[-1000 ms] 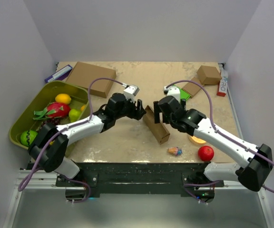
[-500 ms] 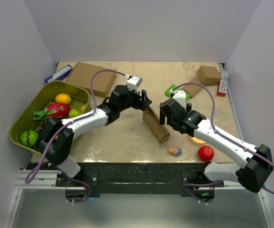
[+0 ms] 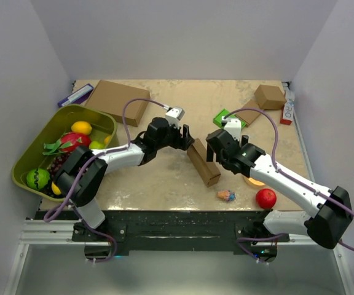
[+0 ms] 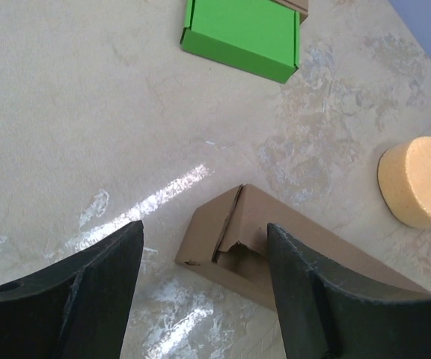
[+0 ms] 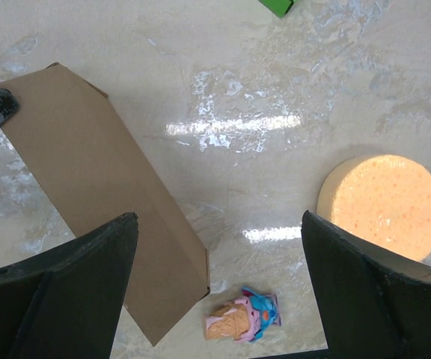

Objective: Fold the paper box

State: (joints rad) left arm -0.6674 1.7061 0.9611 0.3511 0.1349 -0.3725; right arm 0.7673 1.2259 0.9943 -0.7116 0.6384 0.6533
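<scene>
step: we are hovering left pincer (image 4: 203, 243) and right pincer (image 5: 217, 224), both wide and empty, at the slim brown cardboard box (image 3: 201, 161) | next: tucking its gaping end flap (image 4: 229, 253) squarely

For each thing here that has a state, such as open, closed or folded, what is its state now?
paper box: folded into a slim box, lying flat, one end flap gaping slightly
left tool: open, holding nothing
right tool: open, holding nothing
green box: closed
small brown box: closed
large brown box: closed, lying flat
green bin: holds fruit
</scene>
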